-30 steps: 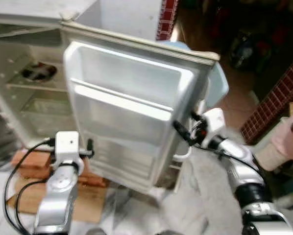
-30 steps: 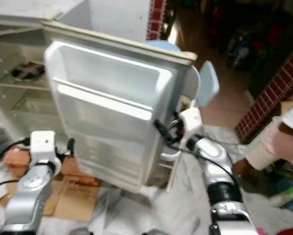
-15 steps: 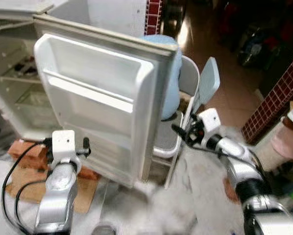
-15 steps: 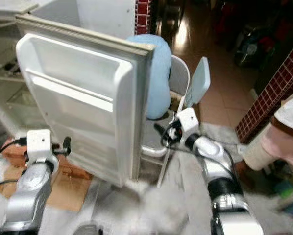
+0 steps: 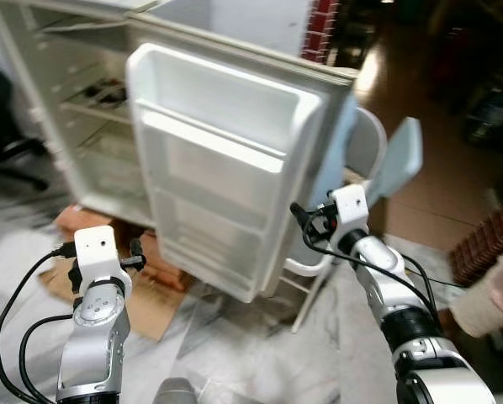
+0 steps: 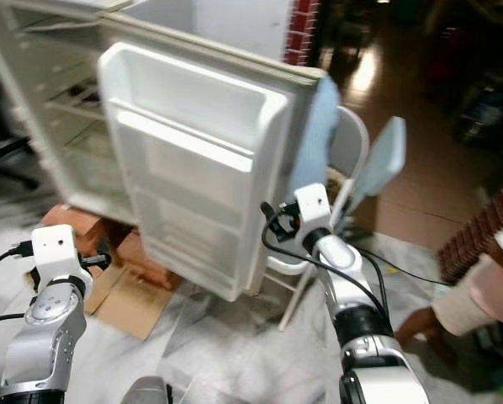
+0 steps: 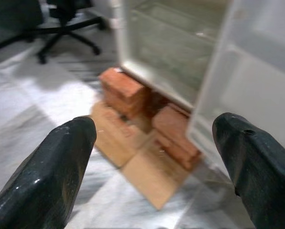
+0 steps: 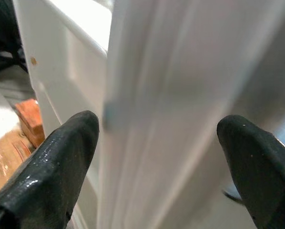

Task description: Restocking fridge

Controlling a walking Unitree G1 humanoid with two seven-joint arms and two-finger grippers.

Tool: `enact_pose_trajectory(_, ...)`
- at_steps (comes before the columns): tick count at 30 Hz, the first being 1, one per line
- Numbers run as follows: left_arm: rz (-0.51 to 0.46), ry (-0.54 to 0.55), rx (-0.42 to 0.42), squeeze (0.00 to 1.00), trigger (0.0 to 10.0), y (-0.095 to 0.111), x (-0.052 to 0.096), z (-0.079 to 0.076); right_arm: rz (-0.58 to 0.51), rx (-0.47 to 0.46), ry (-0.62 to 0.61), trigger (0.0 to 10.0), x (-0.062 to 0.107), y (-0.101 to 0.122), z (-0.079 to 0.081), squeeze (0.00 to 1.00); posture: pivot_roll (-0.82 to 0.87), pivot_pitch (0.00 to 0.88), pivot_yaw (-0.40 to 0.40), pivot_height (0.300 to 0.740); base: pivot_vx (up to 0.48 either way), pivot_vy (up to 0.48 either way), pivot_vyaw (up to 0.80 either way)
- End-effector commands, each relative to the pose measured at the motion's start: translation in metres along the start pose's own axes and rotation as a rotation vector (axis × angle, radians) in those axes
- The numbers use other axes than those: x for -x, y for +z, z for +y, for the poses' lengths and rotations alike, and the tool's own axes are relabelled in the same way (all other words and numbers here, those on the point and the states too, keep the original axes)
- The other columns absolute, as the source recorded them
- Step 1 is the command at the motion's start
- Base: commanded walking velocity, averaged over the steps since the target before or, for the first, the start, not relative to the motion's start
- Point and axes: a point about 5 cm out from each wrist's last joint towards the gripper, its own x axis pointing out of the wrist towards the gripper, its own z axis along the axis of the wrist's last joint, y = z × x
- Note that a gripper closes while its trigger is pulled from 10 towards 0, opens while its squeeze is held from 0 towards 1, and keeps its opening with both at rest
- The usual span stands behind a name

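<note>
A marble floor (image 5: pixel 235 353) is seen beneath the open fridge (image 5: pixel 75 109). The door's (image 6: pixel 193 168) outer edge lies between the spread fingers of the right claw (image 6: pixel 272 220); the left claw (image 5: pixel 134 255), also spread, is held empty beside its inner face. Door handling is judged underway; stock must be fetched next.

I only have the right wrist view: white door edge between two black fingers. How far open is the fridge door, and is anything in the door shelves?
Observer: The fridge door stands swung wide open, its inner side facing the robot; its moulded door shelves look empty.
Operator: Where is the left arm?
Observer: The left gripper is open and low, pointed at the red bricks under the fridge cabinet, holding nothing.
Operator: Anything behind the door I could hit?
Observer: A white chair stands just behind the door's free edge, near the right gripper. A person's arm is at the far right.
</note>
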Motion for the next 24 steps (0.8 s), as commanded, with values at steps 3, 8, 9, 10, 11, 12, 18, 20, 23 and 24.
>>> enact_pose_trajectory(3,-0.015,-0.025,0.008,0.00,10.0,0.0031,-0.0011,-0.0068,-0.017,-0.014,-0.046,10.0,0.0011,0.0051,-0.0106,0.00,0.09,0.000,-0.074,0.740,0.000,0.000,0.00)
enact_pose_trajectory(8,-0.013,-0.028,0.011,0.00,10.0,0.0028,-0.0012,-0.0073,-0.020,-0.017,-0.056,10.0,0.0012,0.0054,-0.0112,0.00,0.08,0.000,-0.074,0.740,0.000,-0.380,0.00)
enact_pose_trajectory(9,-0.013,-0.028,0.010,0.00,10.0,0.0027,-0.0013,-0.0074,-0.020,-0.016,-0.057,10.0,0.0011,0.0053,-0.0111,0.00,0.08,0.000,-0.074,0.740,0.000,-0.368,0.00)
enact_pose_trajectory(10,-0.013,-0.029,0.010,0.00,10.0,0.0027,-0.0014,-0.0076,-0.020,-0.016,-0.057,10.0,0.0011,0.0052,-0.0109,0.00,0.08,0.000,-0.073,0.740,0.000,-0.401,0.00)
enact_pose_trajectory(11,-0.011,-0.030,0.010,0.00,10.0,0.0025,-0.0017,-0.0079,-0.019,-0.016,-0.057,10.0,0.0011,0.0051,-0.0107,0.00,0.08,0.000,-0.074,0.740,0.000,-0.394,0.00)
enact_pose_trajectory(12,-0.010,-0.031,0.009,0.00,10.0,0.0025,-0.0019,-0.0081,-0.019,-0.016,-0.057,10.0,0.0011,0.0050,-0.0106,0.00,0.08,0.000,-0.074,0.740,0.000,-0.394,0.00)
enact_pose_trajectory(18,-0.010,-0.032,0.012,0.00,10.0,0.0028,-0.0026,-0.0087,-0.019,-0.016,-0.060,10.0,0.0013,0.0053,-0.0117,0.00,0.08,0.000,-0.072,0.740,0.000,-0.320,0.00)
enact_pose_trajectory(20,-0.016,-0.028,0.026,0.00,10.0,0.0032,-0.0025,-0.0084,-0.019,-0.016,-0.062,10.0,0.0015,0.0052,-0.0123,0.00,0.08,0.000,-0.072,0.740,0.000,0.000,0.00)
enact_pose_trajectory(23,-0.029,-0.022,0.038,0.00,10.0,0.0045,-0.0024,-0.0078,-0.019,-0.016,-0.062,10.0,0.0020,0.0047,-0.0127,0.00,0.09,0.000,-0.073,0.740,0.000,0.000,0.00)
enact_pose_trajectory(24,-0.029,-0.022,0.038,0.00,10.0,0.0045,-0.0024,-0.0078,-0.019,-0.016,-0.062,10.0,0.0020,0.0047,-0.0127,0.00,0.09,0.000,-0.073,0.740,0.000,0.000,0.00)
